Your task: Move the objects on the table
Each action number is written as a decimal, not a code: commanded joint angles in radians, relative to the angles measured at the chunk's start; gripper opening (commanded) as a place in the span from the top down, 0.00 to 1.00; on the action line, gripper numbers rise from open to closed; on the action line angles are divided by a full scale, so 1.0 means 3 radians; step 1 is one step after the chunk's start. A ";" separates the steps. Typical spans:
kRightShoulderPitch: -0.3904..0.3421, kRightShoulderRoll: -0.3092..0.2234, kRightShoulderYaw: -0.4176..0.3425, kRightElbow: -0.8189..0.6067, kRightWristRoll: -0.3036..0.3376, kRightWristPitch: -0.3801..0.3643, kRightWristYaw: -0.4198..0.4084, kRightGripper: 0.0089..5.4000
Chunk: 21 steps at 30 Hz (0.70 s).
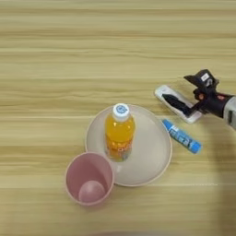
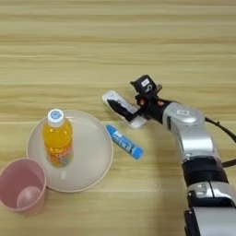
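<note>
An orange-juice bottle [image 1: 119, 132] with a white cap stands upright on the round beige plate [image 1: 152, 156]. A pink ribbed cup [image 1: 89, 178] stands open side up, touching the plate's front left rim. The blue labelled tube [image 1: 182, 136] lies on the table just right of the plate. Behind the tube lies the flat white oblong device [image 2: 110, 97]. My right gripper [image 2: 122, 93] is open at the device. One black finger [image 1: 176, 104] lies along the device's top, hiding much of it. The other finger [image 1: 203, 78] is raised behind it.
The silver forearm [image 2: 193, 138] comes in from the bottom right, crossing the table's right front part. The wooden table [image 1: 69, 60] shows bare wood across its whole far quarter and at the left.
</note>
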 commanded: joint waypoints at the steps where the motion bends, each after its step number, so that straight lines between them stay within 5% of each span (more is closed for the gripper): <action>1: -0.0085 -0.0200 -0.0151 -0.0379 0.0182 -0.0139 0.0110 0.00; 21: 0.0624 -0.0647 -0.0274 -0.1038 0.0415 -0.0230 0.0846 0.00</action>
